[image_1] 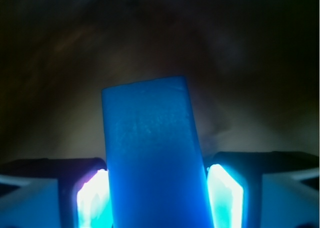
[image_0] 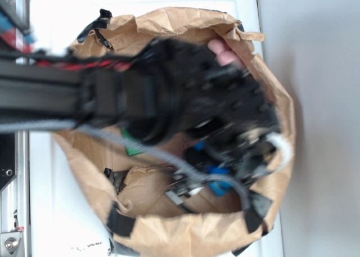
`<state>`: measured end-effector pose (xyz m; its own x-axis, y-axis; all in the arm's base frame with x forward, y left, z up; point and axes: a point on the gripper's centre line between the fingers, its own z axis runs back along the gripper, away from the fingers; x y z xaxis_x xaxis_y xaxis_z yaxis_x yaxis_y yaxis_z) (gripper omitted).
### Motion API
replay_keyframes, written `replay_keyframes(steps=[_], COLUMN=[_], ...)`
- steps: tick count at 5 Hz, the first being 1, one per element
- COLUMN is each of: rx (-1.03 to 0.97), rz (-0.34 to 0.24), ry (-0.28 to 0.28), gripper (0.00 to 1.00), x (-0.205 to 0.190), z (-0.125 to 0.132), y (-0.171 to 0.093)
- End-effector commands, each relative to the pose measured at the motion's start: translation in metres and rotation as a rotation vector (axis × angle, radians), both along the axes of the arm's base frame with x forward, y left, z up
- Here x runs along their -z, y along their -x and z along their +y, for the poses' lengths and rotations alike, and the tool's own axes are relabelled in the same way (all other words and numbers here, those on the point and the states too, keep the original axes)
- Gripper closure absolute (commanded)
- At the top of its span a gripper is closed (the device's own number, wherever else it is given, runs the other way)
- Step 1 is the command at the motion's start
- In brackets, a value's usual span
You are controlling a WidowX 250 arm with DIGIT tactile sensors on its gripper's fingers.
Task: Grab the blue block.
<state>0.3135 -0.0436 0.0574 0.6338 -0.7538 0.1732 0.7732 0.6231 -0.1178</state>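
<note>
Your fingers (image_1: 226, 198) clamp the blue block (image_1: 152, 158) in the wrist view, while the arm (image_0: 169, 94) hides most of the paper bag (image_0: 197, 229) from outside.

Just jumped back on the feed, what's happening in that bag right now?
The WidowX arm is reaching down into the brown paper bag, its gripper low inside. The wrist view shows the blue block standing between the two fingers, which sit close against both of its sides, so it looks grasped. From outside, the arm hides most of the bag's contents; a bit of blue, a green piece and something pink near the far rim show around it.
</note>
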Motion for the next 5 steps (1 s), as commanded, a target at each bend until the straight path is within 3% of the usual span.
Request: replay_keyframes(steps=[1, 4, 5], rx=[-0.355, -0.428, -0.406], rz=[-0.018, 0.007, -0.009], ry=[0.085, 0.081, 0.043], gripper=[1.0, 1.0, 1.0], x=[-0.058, -0.092, -0.088], z=[0.034, 0.03, 0.026], y=[-0.015, 0.026, 0.028])
